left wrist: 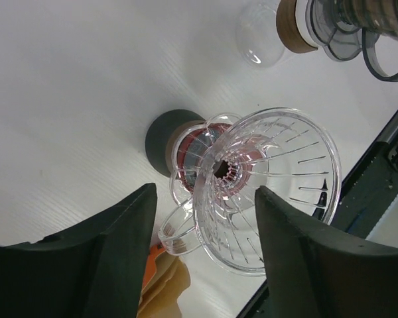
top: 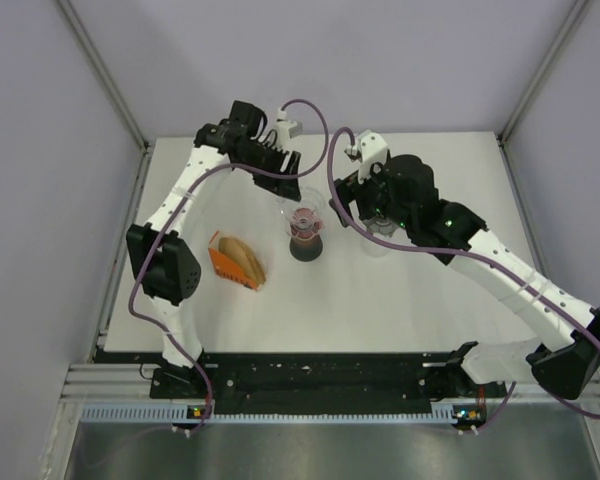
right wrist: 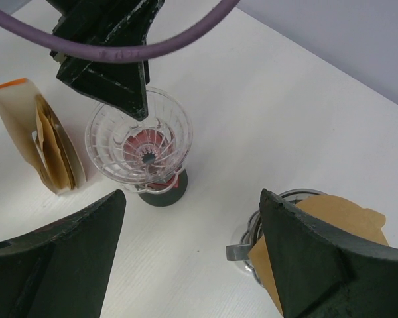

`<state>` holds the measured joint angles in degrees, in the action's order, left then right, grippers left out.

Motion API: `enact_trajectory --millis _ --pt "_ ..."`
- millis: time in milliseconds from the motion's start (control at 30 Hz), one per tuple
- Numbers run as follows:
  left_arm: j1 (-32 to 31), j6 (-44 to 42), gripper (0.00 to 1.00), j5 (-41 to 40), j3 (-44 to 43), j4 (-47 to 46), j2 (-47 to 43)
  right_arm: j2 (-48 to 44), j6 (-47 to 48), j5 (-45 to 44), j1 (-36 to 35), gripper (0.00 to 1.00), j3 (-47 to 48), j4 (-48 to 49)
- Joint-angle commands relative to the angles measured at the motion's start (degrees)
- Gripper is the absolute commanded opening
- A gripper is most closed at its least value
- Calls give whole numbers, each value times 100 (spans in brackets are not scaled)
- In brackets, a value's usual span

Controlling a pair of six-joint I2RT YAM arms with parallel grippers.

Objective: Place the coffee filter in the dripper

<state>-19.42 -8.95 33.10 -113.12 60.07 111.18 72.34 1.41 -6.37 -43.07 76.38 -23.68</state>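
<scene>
The clear ribbed dripper (top: 305,215) sits on a dark round stand in the middle of the table. In the left wrist view it (left wrist: 265,185) lies between my open left gripper's (left wrist: 205,218) fingers, which hover at its far rim and touch nothing. It also shows in the right wrist view (right wrist: 139,142). A brown paper filter (right wrist: 331,232) rests in a glass vessel with a metal handle, partly hidden by my right finger. My right gripper (right wrist: 192,199) is open and empty above the table between the dripper and that vessel.
An orange pack of brown filters (top: 235,262) lies left of the dripper; it also shows in the right wrist view (right wrist: 43,142). A glass piece with a wooden collar (left wrist: 292,26) stands right of the dripper. The white table (top: 400,290) is walled on three sides.
</scene>
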Motion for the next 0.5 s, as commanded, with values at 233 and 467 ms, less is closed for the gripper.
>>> enact_trajectory --millis 233,467 --pt "895 130 92 12 -528 75 -1158 245 -554 260 -367 60 614 206" --pt "2301 210 93 3 378 -277 -1967 1615 -272 600 -1616 56 1343 119"
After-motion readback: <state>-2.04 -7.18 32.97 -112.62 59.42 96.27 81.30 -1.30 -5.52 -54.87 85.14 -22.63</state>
